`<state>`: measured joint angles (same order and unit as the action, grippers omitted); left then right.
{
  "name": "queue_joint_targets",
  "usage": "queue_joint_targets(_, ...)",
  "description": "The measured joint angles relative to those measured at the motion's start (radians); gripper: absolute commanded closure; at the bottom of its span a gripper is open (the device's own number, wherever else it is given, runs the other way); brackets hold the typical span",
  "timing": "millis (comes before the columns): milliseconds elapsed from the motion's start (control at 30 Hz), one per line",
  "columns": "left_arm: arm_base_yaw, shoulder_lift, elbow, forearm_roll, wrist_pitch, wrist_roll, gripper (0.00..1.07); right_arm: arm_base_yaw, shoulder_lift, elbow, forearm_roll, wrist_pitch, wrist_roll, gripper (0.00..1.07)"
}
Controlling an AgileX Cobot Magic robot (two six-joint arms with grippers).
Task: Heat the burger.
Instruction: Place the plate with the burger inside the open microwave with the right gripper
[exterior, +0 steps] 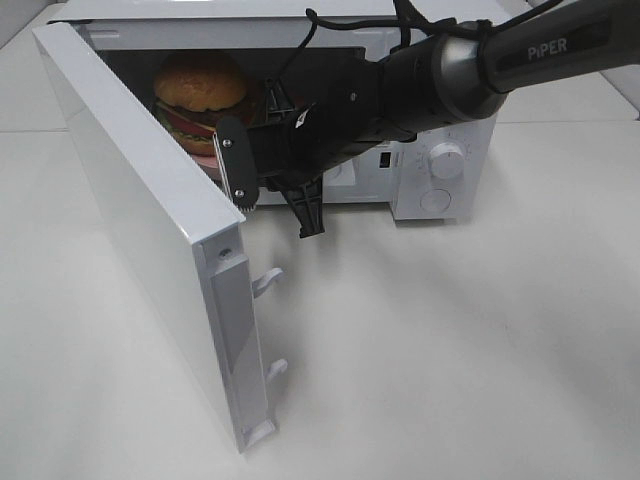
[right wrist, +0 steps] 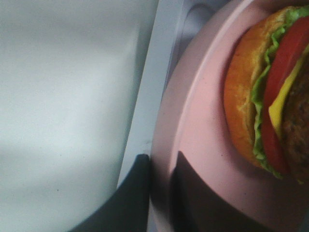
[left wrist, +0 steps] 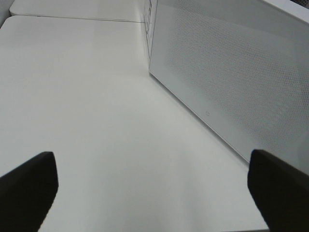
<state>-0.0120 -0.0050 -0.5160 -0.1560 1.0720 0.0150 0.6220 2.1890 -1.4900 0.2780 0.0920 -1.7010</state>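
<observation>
The burger (exterior: 200,92) sits on the pink plate (right wrist: 203,140) inside the microwave (exterior: 445,165), toward the left of the cavity, with the door (exterior: 140,230) swung wide out to the near left. The right gripper (right wrist: 161,166) reaches in through the opening from the right, pinched on the plate's rim close to the cavity's front edge. The left gripper (left wrist: 154,181) hangs with its fingers spread wide over the white table (left wrist: 96,96), just outside the door's outer face.
</observation>
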Motion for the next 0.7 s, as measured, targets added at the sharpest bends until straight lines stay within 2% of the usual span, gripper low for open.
queue_joint_targets(467,0.000,0.000,0.000,0.000,0.000,0.000,0.07,-0.054,0.014,-0.022,-0.184,0.015,0.167,1.07)
queue_joint_targets(700,0.000,0.000,0.000,0.000,0.000,0.000,0.07,-0.068,0.025,-0.022,-0.204,0.011,0.196,1.07)
